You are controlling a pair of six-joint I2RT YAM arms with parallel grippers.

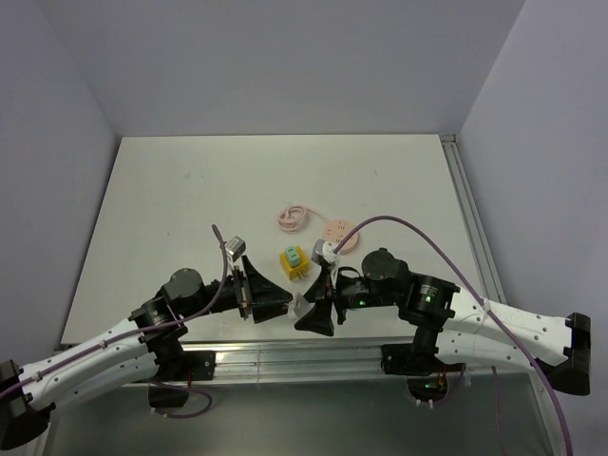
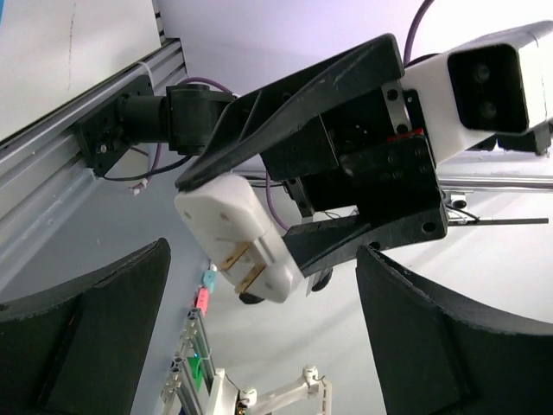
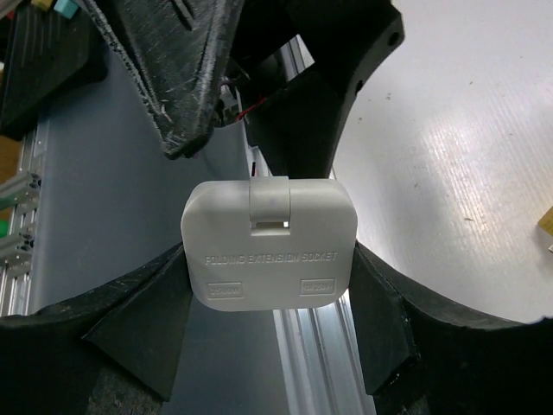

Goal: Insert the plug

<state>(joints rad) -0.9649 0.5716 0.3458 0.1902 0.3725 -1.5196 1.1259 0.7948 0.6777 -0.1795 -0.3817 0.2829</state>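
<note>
My right gripper (image 3: pixel 269 251) is shut on a white folding extension socket (image 3: pixel 269 244), gripped by its two sides and held above the table's near edge. In the left wrist view the same white plug body (image 2: pixel 238 251) shows two brass prongs pointing toward my left gripper (image 2: pixel 263 259). My left gripper is open and empty, with its fingers (image 2: pixel 86 337) wide apart just short of the plug. In the top view the left gripper (image 1: pixel 283 298) and the right gripper (image 1: pixel 310 306) face each other with the white plug (image 1: pixel 302 304) between them. A yellow and green block (image 1: pixel 293 263) sits on the table just behind them.
A coiled pink cable (image 1: pixel 294 218) and a round pink piece (image 1: pixel 337 231) lie on the white table (image 1: pixel 190 190) behind the yellow block. An aluminium rail (image 1: pixel 285 359) runs along the near edge. Walls close the left, back and right sides.
</note>
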